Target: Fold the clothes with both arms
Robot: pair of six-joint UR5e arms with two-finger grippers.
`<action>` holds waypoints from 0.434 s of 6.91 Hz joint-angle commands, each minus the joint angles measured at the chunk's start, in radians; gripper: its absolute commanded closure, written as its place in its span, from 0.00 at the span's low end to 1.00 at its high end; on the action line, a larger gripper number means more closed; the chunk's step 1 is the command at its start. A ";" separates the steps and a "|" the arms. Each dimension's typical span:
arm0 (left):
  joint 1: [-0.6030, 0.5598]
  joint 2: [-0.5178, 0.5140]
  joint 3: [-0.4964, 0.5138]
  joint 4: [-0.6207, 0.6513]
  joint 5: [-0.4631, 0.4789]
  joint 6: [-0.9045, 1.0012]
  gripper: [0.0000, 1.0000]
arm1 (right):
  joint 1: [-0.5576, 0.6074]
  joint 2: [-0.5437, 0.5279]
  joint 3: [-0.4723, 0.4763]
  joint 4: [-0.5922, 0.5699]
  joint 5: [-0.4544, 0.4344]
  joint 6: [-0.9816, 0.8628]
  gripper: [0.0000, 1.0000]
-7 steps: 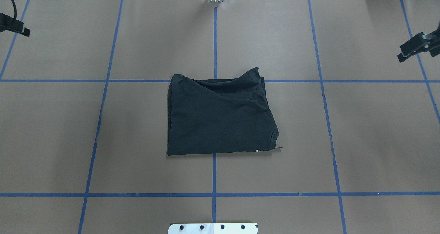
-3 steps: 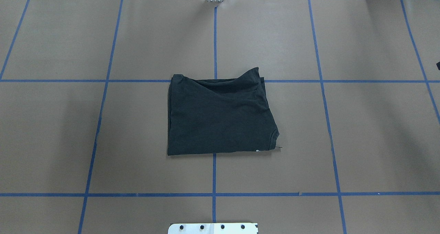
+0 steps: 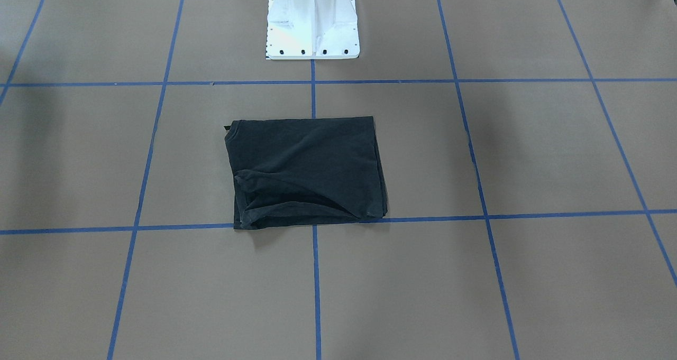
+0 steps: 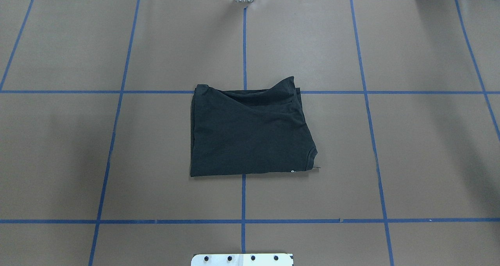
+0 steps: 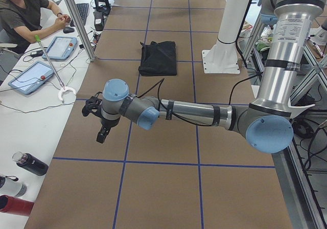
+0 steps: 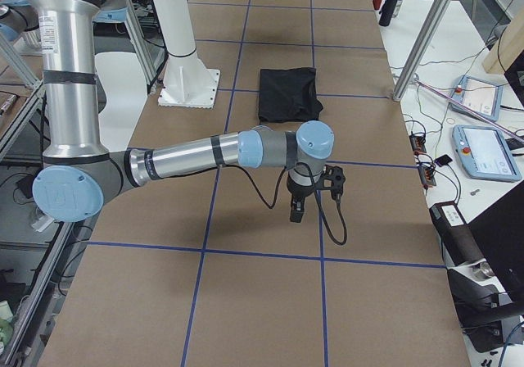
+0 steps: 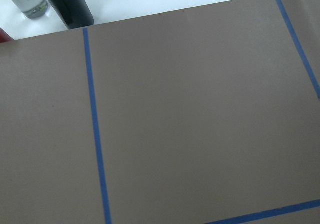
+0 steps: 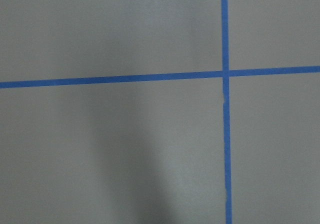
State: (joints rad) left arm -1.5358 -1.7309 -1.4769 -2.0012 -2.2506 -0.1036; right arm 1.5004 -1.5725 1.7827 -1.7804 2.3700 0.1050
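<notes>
The black T-shirt (image 4: 250, 133) lies folded into a rough rectangle at the table's middle, plain side up, with a rumpled far edge. It also shows in the front-facing view (image 3: 307, 169) and both side views (image 5: 159, 58) (image 6: 286, 94). The left gripper (image 5: 102, 133) hangs over the table's left end, far from the shirt. The right gripper (image 6: 296, 211) hangs over the right end, also far from it. Both show only in the side views, so I cannot tell whether they are open or shut. The wrist views show brown paper and blue tape, and the left one also bottles on the white bench.
The white pedestal base (image 3: 313, 32) stands at the robot's edge of the table. A seated operator (image 5: 23, 14), tablets (image 5: 30, 77) and bottles (image 5: 30, 163) are at a white bench along the table's far side.
Both grippers, seen at the overhead view's left and right edges a second ago, have moved outward and left that view. The shirt has not moved.
</notes>
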 commanded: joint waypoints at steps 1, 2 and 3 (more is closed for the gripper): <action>-0.015 0.019 0.026 -0.002 0.006 0.044 0.01 | 0.029 -0.018 -0.052 0.001 0.000 -0.067 0.00; -0.018 0.019 -0.006 0.016 0.006 0.044 0.01 | 0.030 -0.018 -0.062 0.001 0.000 -0.067 0.00; -0.011 0.025 -0.026 0.094 0.011 0.071 0.01 | 0.030 -0.018 -0.065 0.001 0.000 -0.067 0.00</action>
State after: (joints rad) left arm -1.5503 -1.7115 -1.4775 -1.9731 -2.2436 -0.0550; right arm 1.5286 -1.5899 1.7277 -1.7796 2.3701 0.0416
